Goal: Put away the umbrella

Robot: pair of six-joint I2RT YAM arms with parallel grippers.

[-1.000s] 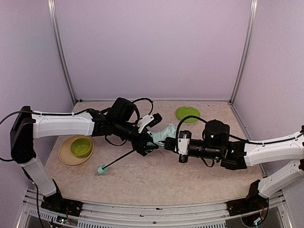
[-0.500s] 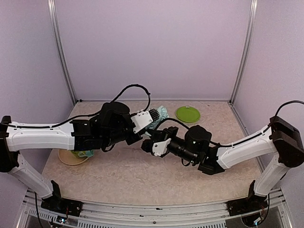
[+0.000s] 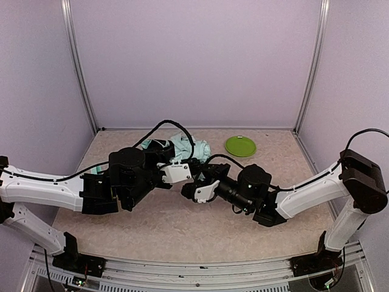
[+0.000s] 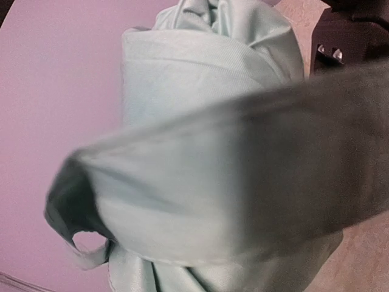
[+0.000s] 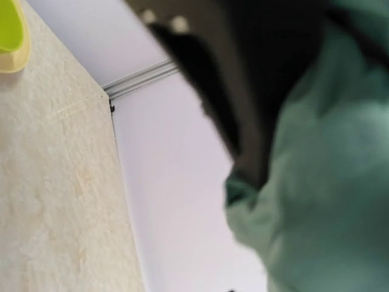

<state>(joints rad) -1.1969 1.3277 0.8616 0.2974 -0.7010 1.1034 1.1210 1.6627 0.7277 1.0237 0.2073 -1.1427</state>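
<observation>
The umbrella [image 3: 185, 148] is a bunch of pale mint fabric held up off the table at the tip of my left gripper [image 3: 181, 163], which is shut on it. Its folds fill the left wrist view [image 4: 206, 91], crossed by a blurred dark band, and they hide the fingers. The shaft is out of sight, but the mint handle shows just behind my left arm. My right gripper [image 3: 196, 184] sits just right of the left one, under the fabric. Blurred mint cloth [image 5: 328, 182] and a black part crowd the right wrist view, so whether the jaws are open or shut does not show.
A green plate [image 3: 240, 146] lies at the back right of the table [image 3: 182, 231]. A lime bowl [image 5: 9, 27] on a yellowish plate [image 5: 18, 59] shows at a corner of the right wrist view. Both arms cross the table's middle.
The left arm has drawn back leftward and lifted the umbrella up and toward the back. The right arm followed it to the left. The shaft no longer shows on the table.
</observation>
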